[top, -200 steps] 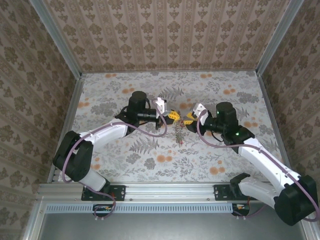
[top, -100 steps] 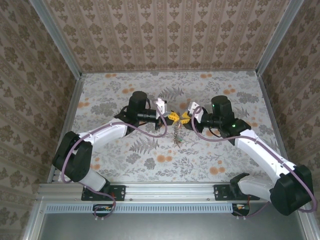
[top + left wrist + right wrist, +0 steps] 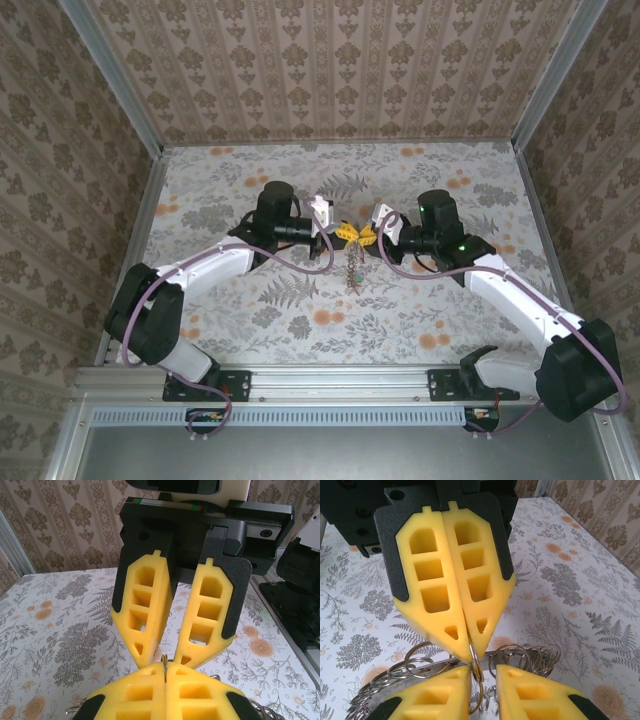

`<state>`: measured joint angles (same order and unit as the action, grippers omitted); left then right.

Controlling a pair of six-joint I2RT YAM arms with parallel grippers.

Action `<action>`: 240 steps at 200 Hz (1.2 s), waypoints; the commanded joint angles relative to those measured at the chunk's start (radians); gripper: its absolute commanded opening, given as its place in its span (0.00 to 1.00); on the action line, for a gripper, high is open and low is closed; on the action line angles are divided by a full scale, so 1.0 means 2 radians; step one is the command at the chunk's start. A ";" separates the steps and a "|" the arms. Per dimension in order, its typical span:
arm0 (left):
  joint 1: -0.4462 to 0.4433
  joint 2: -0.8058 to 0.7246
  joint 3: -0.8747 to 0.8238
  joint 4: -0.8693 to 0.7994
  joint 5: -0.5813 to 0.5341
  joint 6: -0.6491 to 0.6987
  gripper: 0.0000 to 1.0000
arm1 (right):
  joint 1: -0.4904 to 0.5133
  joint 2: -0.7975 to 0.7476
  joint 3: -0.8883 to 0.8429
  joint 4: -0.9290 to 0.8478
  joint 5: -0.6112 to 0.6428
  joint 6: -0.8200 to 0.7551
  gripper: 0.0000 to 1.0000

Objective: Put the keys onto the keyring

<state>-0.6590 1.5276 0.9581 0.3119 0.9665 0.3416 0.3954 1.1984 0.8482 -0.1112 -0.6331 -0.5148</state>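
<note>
Both grippers meet tip to tip above the middle of the table. My left gripper (image 3: pixel 343 232) is shut on a thin metal ring (image 3: pixel 476 666) that hangs down from its fingertips. That ring belongs to the keyring (image 3: pixel 522 654) (image 3: pixel 352 268), a silvery band strung with several small coiled rings, which dangles below the grippers. My right gripper (image 3: pixel 482 682) is open with a narrow gap, and the held ring hangs inside that gap, against its left finger (image 3: pixel 437 695). In the left wrist view the right gripper's fingers (image 3: pixel 145 630) spread in a V just beyond my left gripper (image 3: pixel 165 676). The keys are hidden.
The floral tablecloth (image 3: pixel 420 320) lies flat all around the grippers. Patterned walls with metal rails (image 3: pixel 130 250) enclose the table on three sides. Both arms reach in from the near edge.
The right arm has swung left until its fingertips meet the left gripper, and its jaws have narrowed around the hanging ring. The left arm has stayed still.
</note>
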 commanded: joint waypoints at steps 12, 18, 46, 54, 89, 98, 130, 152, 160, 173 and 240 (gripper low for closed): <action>0.002 -0.015 0.023 -0.002 0.024 0.014 0.00 | -0.001 0.004 0.013 0.020 -0.019 0.008 0.15; 0.001 -0.016 0.023 -0.003 0.024 0.014 0.00 | -0.001 0.004 0.012 0.021 -0.021 0.008 0.13; 0.002 -0.018 0.024 -0.019 0.018 0.025 0.01 | -0.001 0.003 0.018 0.020 -0.017 0.016 0.01; 0.002 -0.021 0.024 -0.033 0.011 0.034 0.08 | -0.001 0.001 0.021 0.014 -0.013 0.016 0.00; 0.002 -0.022 0.069 -0.188 -0.028 0.124 0.22 | 0.007 0.011 0.069 -0.085 0.008 0.002 0.00; 0.003 -0.021 0.080 -0.218 -0.037 0.140 0.23 | 0.014 0.015 0.082 -0.115 0.023 -0.010 0.00; 0.004 -0.020 0.104 -0.267 -0.061 0.168 0.25 | 0.038 0.021 0.109 -0.173 0.085 -0.030 0.00; 0.003 -0.019 0.106 -0.269 -0.066 0.169 0.25 | 0.052 0.029 0.140 -0.226 0.125 -0.034 0.00; 0.003 -0.019 0.106 -0.268 -0.065 0.169 0.25 | 0.056 0.033 0.153 -0.246 0.137 -0.034 0.00; 0.003 -0.017 0.108 -0.267 -0.060 0.169 0.25 | 0.060 0.036 0.167 -0.266 0.140 -0.033 0.00; 0.000 -0.013 0.099 -0.214 -0.022 0.141 0.27 | 0.075 0.040 0.201 -0.297 0.156 -0.041 0.00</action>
<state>-0.6548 1.5116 1.1461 -0.1722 0.8642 0.6468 0.5354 1.2758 1.1957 -0.6643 -0.3500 -0.5774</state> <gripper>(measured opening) 0.262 0.062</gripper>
